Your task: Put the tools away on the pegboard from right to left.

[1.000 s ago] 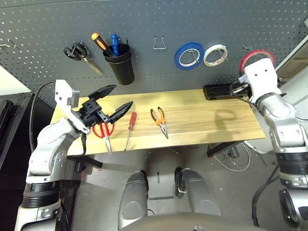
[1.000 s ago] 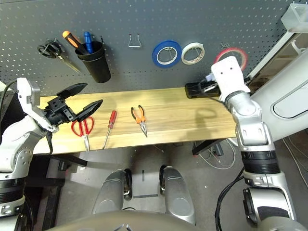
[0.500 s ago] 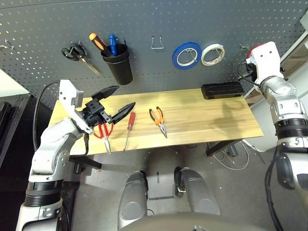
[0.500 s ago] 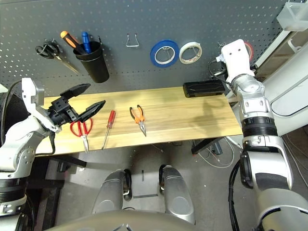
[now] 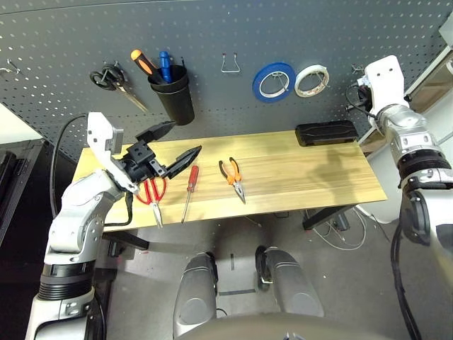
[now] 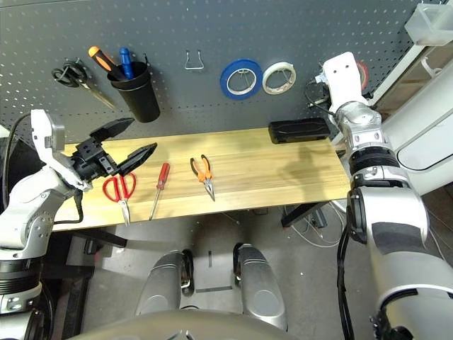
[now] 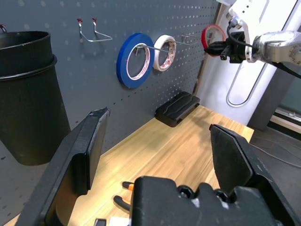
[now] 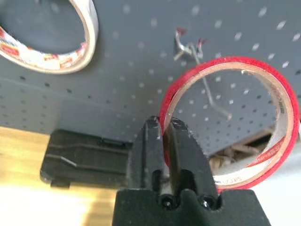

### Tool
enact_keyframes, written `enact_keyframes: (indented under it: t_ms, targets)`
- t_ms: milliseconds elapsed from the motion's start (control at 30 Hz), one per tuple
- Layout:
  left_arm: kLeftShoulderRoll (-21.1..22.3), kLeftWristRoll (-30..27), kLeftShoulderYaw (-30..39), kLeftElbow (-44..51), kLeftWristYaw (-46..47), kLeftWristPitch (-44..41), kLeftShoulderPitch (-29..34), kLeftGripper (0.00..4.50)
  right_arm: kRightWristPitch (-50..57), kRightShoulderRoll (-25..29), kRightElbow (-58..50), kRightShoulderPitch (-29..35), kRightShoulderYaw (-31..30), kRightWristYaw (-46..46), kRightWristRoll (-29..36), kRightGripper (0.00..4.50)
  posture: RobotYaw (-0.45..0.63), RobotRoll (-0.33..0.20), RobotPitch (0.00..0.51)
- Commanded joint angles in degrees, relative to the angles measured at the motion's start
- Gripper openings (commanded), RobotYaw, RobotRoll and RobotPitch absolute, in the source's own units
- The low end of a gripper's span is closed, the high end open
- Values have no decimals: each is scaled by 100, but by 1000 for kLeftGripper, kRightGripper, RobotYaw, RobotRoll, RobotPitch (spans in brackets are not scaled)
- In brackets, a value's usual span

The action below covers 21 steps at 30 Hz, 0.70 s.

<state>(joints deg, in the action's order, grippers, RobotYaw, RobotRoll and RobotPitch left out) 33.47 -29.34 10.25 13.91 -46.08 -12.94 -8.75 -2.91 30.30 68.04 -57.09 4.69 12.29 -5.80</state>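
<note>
Three of the tools lie on the counter [image 5: 318,180] below the pegboard [image 5: 212,78], and I take that board's black cup [image 5: 173,95] as my landmark. Left of the cup, black-handled scissors [image 5: 113,79] hang on a hook. Below and left of the cup, my left end effector [image 5: 173,145] hovers with its fingers spread wide and nothing between them; I judge it is parked there to be ready for the tools beneath it. Below the cup the red-handled scissors [image 5: 151,195] lie flat, the red-handled screwdriver [image 5: 190,190] just right of them, and the orange-and-black-handled pliers [image 5: 233,177] further right, all apart from one another. That order suits a right-to-left sequence, with the pliers likely next. Up and right of the cup an empty wire hook [image 5: 229,64] sits on the board, plausibly meant for the pliers. Right of it hang the blue tape roll [image 5: 276,80] and the white tape roll [image 5: 314,80], then a black box [image 5: 327,132] lies on the counter below them. Far right of the cup, my right end effector [image 8: 164,129] pinches the rim of the red tape ring [image 8: 230,122], its fingers nearly together on the thin band. In the wrist view the ring appears looped over the hook [image 8: 202,70], though I cannot tell whether it bears on it. I hold the band edge-on so the opening faces the hook.
</note>
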Motion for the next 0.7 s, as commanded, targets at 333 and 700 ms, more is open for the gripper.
enact_keyframes:
  t_ms: [333, 700]
  targets:
    - [10, 19, -63, 130, 59, -98, -1, 4500, 128, 227, -718, 96, 200, 1396, 568, 4476, 19, 0, 120]
    - [125, 148, -199, 52, -95, -160, 61, 4500, 3432, 1516, -4454, 1621, 52, 3666, 1504, 4476, -2, 0, 128]
